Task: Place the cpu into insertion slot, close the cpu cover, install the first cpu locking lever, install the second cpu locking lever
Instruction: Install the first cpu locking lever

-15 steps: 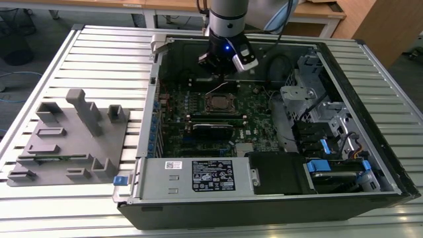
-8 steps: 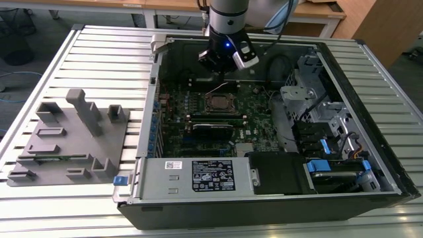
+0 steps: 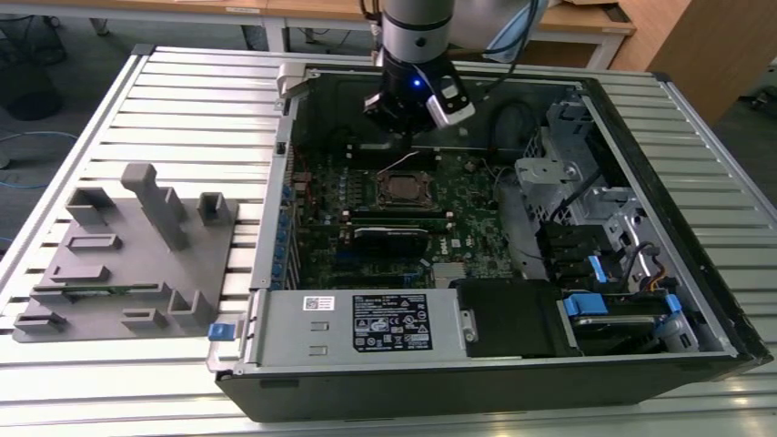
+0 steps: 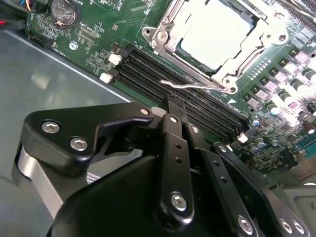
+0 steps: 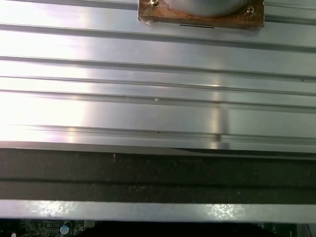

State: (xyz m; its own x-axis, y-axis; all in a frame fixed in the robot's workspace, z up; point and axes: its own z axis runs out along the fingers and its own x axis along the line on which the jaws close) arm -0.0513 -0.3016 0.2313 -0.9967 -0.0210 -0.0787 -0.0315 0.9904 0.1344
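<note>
The exterior view's top edge cuts off the arm (image 3: 419,23) above its wrist. In that view the insertion slot (image 3: 402,188) is too small to tell how its levers stand. In the second wrist view the picture's edge cuts off one side of the cpu (image 4: 212,29) and of the cpu cover (image 4: 168,42). The gripper (image 4: 175,101) hides the motherboard (image 4: 89,34) nearest the camera. Whether its closed tips touch the wire locking lever (image 4: 195,85) cannot be told. In the first wrist view a brownish plate (image 5: 148,15) and a thin strip of the motherboard are cut off at opposite edges.
</note>
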